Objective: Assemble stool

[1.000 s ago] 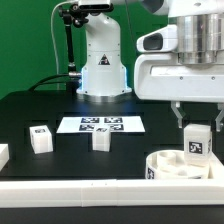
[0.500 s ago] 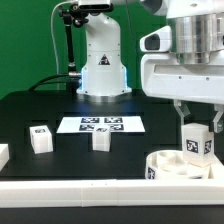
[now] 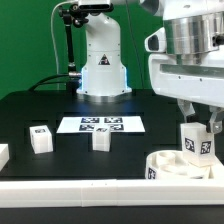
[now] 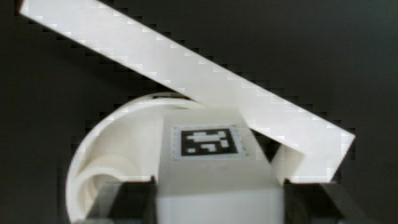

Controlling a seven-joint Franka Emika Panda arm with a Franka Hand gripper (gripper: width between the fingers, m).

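Stool leg [image 3: 197,146]: likely rigid, light plastic; smooth, so grip the flat sides.
Pincer [image 3: 198,126]: clamped on it, over disc seat [image 3: 168,166].

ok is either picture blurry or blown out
exterior view: even light, marker board tags legible, white seat a bit washed out; wrist view: soft overall, white rail glares featureless, tag on the leg readable

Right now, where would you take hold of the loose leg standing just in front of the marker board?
I'd pinch the leg across its flat opposite side faces, coming down from above: it sits flat on the table as a block, with nothing close on either side.
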